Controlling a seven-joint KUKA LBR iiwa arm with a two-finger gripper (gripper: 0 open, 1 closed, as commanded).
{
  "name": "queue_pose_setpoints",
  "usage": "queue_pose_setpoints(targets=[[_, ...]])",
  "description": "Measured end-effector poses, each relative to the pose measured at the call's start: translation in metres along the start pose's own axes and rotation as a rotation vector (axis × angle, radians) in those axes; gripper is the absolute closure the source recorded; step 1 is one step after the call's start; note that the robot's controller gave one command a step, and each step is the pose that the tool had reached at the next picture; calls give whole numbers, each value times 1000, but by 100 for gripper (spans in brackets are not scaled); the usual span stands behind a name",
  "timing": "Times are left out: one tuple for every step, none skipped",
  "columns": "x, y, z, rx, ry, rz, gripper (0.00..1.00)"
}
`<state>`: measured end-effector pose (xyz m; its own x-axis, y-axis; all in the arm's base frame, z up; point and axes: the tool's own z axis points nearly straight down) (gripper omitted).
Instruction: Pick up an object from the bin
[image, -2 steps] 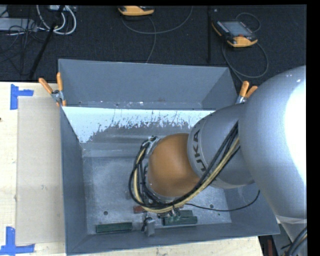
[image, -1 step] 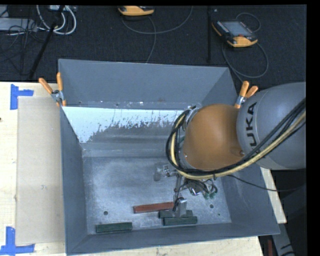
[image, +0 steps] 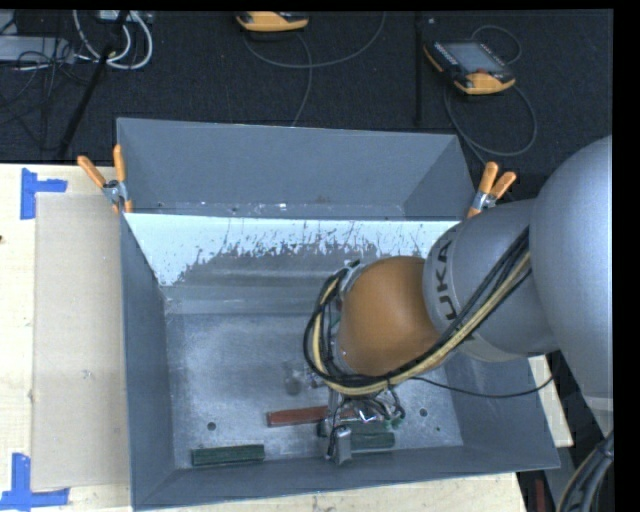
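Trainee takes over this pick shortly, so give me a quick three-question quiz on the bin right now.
1. True or false: the dark green flat bar lies in the grey metal bin, left of the gripper.
2. Which lies nearest the gripper? A: reddish-brown flat strip. B: dark green flat bar. C: small grey lump.
3. Fill in: the arm reaches in from the view's ____.
Key: 1 true; 2 A; 3 right.

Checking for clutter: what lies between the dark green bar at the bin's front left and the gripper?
In the camera view, only bare bin floor separates the dark green bar from the gripper; a reddish-brown bar lies just behind that stretch.
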<state>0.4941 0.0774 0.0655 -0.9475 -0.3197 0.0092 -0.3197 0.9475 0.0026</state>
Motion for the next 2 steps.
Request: queue_pose_setpoints(targets=[[-3,1,-6,-1,-9,2,100],[-3,-1,-4,2,-10,4,0]])
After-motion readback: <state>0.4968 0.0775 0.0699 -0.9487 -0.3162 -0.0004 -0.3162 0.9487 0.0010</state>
